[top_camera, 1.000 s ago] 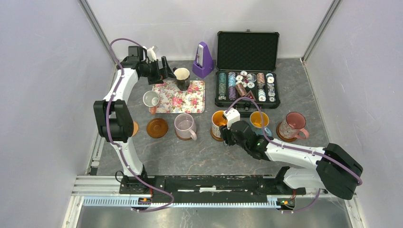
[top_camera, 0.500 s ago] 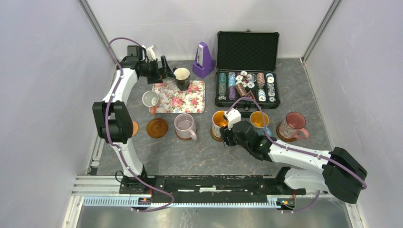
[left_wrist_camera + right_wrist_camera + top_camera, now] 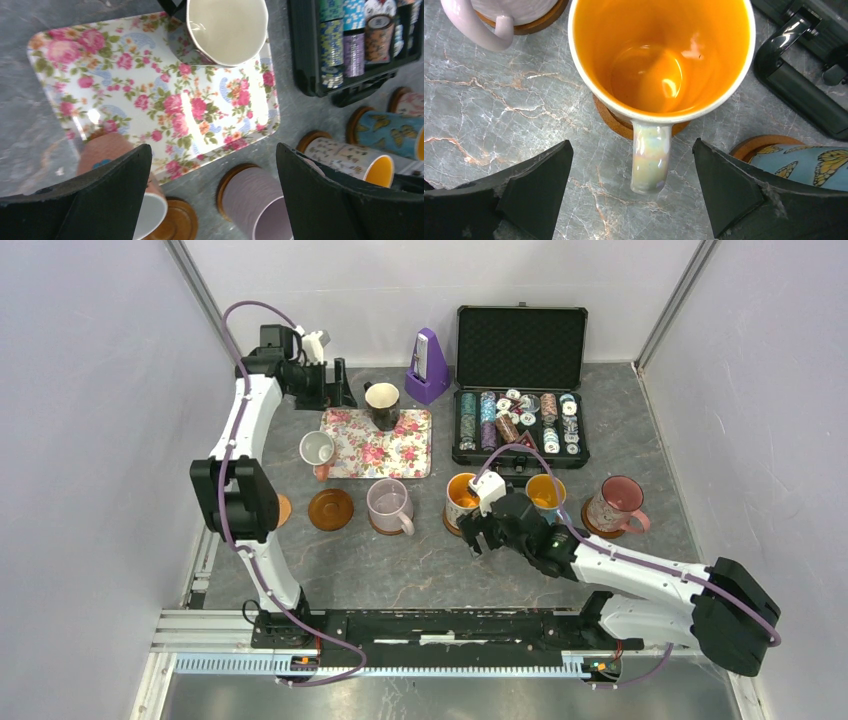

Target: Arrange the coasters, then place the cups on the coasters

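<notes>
My right gripper (image 3: 480, 536) (image 3: 634, 185) is open, its fingers on either side of the handle of the orange-inside cup (image 3: 461, 498) (image 3: 659, 55) without touching it. That cup stands on a coaster (image 3: 611, 120). The lilac cup (image 3: 388, 506) (image 3: 250, 200), the blue butterfly cup (image 3: 545, 495) (image 3: 804, 167) and the pink floral cup (image 3: 615, 505) each stand on a coaster too. One empty coaster (image 3: 331, 508) (image 3: 180, 225) lies left of the lilac cup. My left gripper (image 3: 335, 385) (image 3: 210, 190) hangs open and empty beside the black cup (image 3: 383, 405) (image 3: 227, 27). A pink cup (image 3: 318, 450) (image 3: 107, 150) stands on the tray's front left corner.
The black cup stands on a floral tray (image 3: 400, 455) (image 3: 125, 85). An open black case of poker chips (image 3: 520, 425) (image 3: 350, 45) and a purple metronome (image 3: 429, 365) are at the back. Another coaster (image 3: 284, 510) peeks from behind my left arm.
My right gripper has opened, let go of the orange-inside cup's handle and drawn back a little. My left gripper has moved slightly back and left, away from the black cup.
</notes>
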`<state>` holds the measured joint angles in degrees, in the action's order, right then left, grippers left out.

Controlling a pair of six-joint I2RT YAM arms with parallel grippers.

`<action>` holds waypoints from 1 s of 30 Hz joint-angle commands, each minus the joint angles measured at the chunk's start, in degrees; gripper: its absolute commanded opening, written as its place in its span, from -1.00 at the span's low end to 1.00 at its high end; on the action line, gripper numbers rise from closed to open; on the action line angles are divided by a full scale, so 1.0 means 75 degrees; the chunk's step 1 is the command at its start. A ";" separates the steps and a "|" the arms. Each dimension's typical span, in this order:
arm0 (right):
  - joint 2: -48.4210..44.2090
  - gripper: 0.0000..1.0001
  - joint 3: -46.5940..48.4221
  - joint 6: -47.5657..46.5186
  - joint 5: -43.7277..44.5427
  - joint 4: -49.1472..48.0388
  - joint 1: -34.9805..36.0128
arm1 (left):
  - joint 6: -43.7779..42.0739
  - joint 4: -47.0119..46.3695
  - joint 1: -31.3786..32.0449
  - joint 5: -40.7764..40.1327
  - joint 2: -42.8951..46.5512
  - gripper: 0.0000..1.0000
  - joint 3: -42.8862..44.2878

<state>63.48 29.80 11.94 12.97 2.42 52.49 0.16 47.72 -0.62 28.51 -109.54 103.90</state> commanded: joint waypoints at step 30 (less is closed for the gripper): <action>0.0537 0.96 0.3058 -0.2097 -0.0957 -0.0017 -0.1741 | -0.4602 0.1519 -0.1722 -0.0772 0.2147 0.52 -0.2481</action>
<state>67.31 49.98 -2.96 7.09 4.75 40.29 -43.86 66.41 -13.74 23.99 -96.23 89.03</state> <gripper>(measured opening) 0.979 0.782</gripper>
